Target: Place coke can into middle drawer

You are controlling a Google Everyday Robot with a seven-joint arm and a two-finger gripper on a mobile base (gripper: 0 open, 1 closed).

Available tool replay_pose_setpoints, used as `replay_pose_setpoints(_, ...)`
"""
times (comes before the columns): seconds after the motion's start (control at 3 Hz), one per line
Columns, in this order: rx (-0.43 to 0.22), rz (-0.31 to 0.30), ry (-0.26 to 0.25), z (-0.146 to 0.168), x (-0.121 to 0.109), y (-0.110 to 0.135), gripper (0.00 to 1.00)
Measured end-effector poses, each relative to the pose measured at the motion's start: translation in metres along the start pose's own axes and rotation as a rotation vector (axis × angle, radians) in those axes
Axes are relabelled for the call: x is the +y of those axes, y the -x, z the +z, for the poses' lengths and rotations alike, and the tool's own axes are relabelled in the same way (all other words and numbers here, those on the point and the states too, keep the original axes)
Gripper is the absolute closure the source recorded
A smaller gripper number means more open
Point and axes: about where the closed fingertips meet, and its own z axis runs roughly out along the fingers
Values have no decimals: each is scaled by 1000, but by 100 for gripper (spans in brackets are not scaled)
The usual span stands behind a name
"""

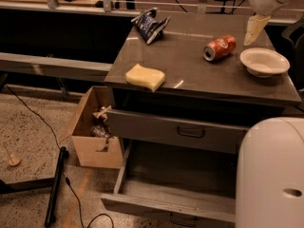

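Nearest, at lower right, the robot's white body (pixel 270 175) fills the corner. Beside it the middle drawer (pixel 175 186) stands pulled well out, wide, shallow and grey, its inside showing nothing in it. Above it the top drawer (pixel 180 132), with a dark loop handle, is only slightly out. A cardboard box (pixel 95 132) sits on the floor to the left.

On the table (pixel 190 75), a yellow sponge (pixel 145 76) lies at the front edge. Farther back and to the right, the coke can (pixel 219 48) lies on its side, silver top facing the front left, just beside a white bowl (pixel 264 61) but apart from it. A blue snack bag (pixel 151 23) lies at the far left.

Farthest, at top right, the hand (pixel 253 30) hangs above the table, behind the bowl and right of the can, holding nothing; it is spread wide open.

The can is probably light, thin-walled, smooth and free to roll. A gentle grip across the middle of its round body seems safest.
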Motion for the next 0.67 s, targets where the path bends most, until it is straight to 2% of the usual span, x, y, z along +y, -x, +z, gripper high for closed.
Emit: replay_pose_setpoints(0.67, 76, 29, 69, 51, 15, -17, 0)
